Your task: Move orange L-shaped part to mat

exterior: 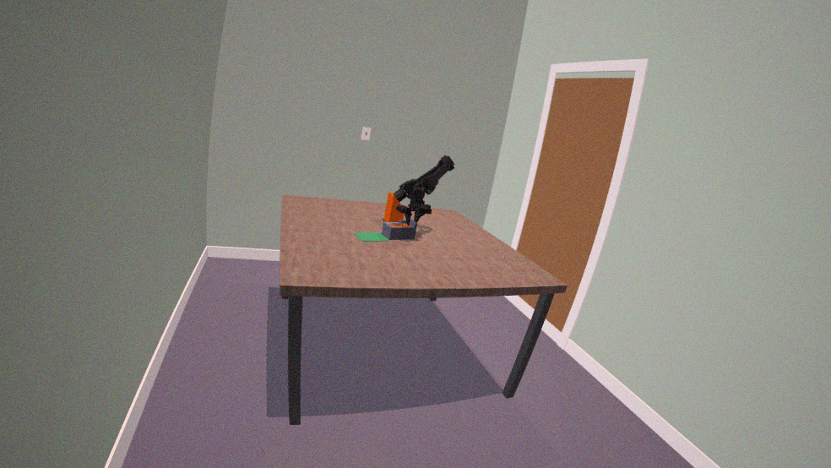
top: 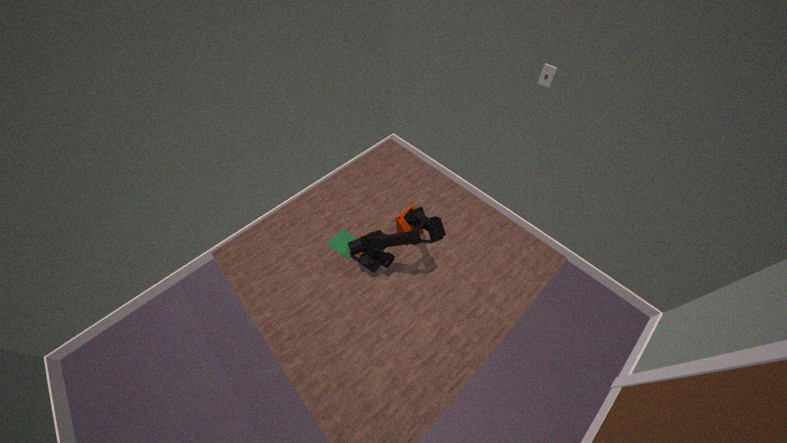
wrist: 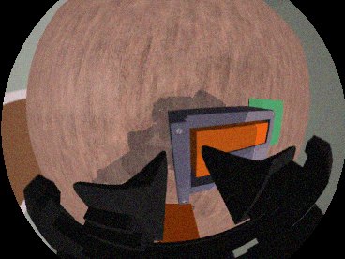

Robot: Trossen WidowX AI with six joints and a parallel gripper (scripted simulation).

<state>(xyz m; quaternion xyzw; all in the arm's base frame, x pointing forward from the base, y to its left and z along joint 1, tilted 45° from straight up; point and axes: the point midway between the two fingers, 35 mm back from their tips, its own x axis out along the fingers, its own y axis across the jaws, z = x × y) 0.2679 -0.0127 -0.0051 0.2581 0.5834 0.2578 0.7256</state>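
Observation:
The orange L-shaped part (wrist: 230, 138) (exterior: 399, 225) lies in the pocket of the grey tray (wrist: 179, 161) (exterior: 399, 233). It looks level, with no raised end visible. My gripper (wrist: 184, 152) (exterior: 412, 222) is partly open and empty, pointing down at the tray's right end in the exterior view. In the wrist view one fingertip overlaps the part's L-shaped end and the other is past the tray's end wall. Whether the fingertip touches the part is not clear. The green mat (top: 342, 241) (exterior: 369, 236) (wrist: 277, 122) lies beside the tray's other end. In the top view the arm hides most of the tray and part.
An orange block-like mount (top: 405, 220) (exterior: 391, 208) (wrist: 179, 222) stands behind the tray at the arm's base. The wooden table (top: 363, 341) (exterior: 360, 264) carries everything. The arm reaches over the tray from the mount, and its shadow falls beside the tray.

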